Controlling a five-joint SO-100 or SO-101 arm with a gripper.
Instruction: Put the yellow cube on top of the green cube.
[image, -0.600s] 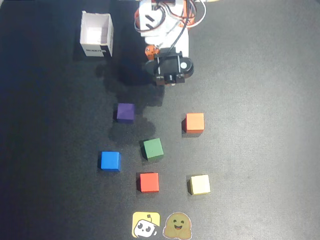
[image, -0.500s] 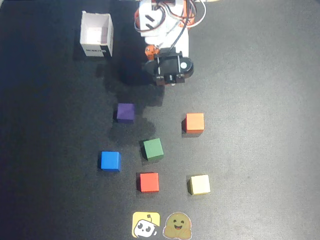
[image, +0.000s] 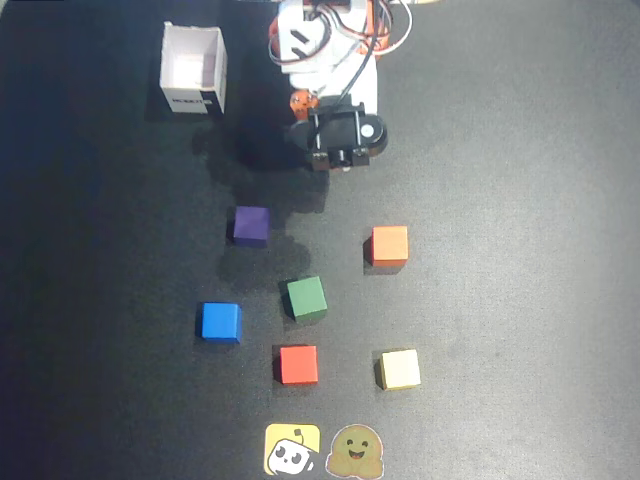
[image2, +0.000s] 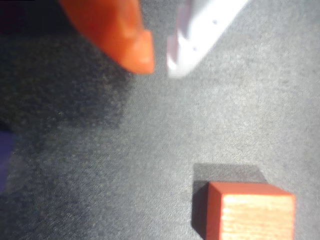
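With its jaws slightly parted and empty, the gripper (image2: 160, 65) should be carried past the orange cube (image: 389, 245) and centred over the yellow cube (image: 400, 368) before being lowered.

A black, faintly textured table (image: 520, 200) carries everything in the overhead view. Six small cubes rest on it, all apart from one another: a purple cube (image: 250, 226) and an orange cube (image: 389, 244) farthest up, the green cube (image: 306, 298) between them and lower, a blue cube (image: 219, 321) at left, a red cube (image: 298, 364), and the yellow cube (image: 400, 368) at lower right. An open white box (image: 193, 69) sits at upper left. Two flat stickers lie at the bottom edge: a yellow sticker (image: 292, 449) and a brown blob sticker (image: 352, 453), with a narrow gap between them. The robot base (image: 325, 55) stands at top centre.
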